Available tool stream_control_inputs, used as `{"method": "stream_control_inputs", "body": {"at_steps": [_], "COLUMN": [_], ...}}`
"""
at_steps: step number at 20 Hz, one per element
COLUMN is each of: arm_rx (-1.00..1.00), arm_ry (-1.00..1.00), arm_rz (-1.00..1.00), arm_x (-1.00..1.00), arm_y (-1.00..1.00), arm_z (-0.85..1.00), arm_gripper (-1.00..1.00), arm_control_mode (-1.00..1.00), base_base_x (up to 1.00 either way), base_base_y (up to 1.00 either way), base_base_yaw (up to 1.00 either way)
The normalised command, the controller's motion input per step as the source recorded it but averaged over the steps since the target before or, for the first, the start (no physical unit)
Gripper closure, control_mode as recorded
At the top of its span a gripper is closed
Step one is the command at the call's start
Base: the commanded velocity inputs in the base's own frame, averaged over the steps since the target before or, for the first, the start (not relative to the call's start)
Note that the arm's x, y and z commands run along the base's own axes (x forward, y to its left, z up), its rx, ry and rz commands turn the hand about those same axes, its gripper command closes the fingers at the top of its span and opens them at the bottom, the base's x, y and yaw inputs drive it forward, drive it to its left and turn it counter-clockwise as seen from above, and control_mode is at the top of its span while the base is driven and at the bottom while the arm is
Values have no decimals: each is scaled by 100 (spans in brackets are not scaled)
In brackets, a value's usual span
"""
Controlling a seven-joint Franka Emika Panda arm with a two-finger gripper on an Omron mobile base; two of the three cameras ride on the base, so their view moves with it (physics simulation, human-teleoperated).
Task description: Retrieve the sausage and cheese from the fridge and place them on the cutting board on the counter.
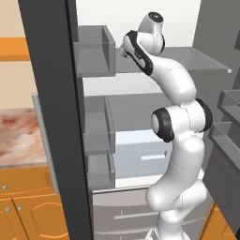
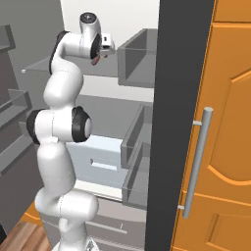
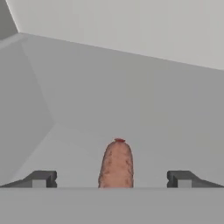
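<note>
Inside the open fridge (image 1: 140,112), at upper-shelf height: gripper (image 3: 112,178) reached in over the grey shelf (image 1: 197,58), jaws spread wide, nothing held. 2 dark fingertips (image 3: 41,178) visible at the bottom of the hand view, well apart, 1 on each side of the sausage (image 3: 116,165). Sausage: reddish-brown, rounded far end, lying on the shelf floor between the fingertips and touching neither. Same sausage glimpsed as a small reddish shape just below the hand in the right base view (image 2: 96,60). White arm (image 1: 180,140) raised from the base and bent forward toward the shelf. Door bins (image 1: 96,51) stacked on the left door, grey and translucent. Marbled counter (image 1: 18,136) left of the fridge over orange cabinets (image 1: 28,206). Orange cabinet door behind the fridge door's vertical bar handle (image 2: 197,162) at the right in the right base view.
</note>
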Motion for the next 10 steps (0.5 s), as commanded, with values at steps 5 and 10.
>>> {"method": "stream_control_inputs", "body": {"at_steps": [5,10], "arm_rx": [0,0], "arm_ry": [2,0], "arm_rz": [0,0], "arm_x": [50,11], "arm_y": [0,0], "arm_z": [-11,0], "arm_gripper": [-100,-100], "arm_control_mode": [-100,-100], "base_base_x": [0,0], "base_base_y": [0,0], "base_base_yaw": [0,0]}}
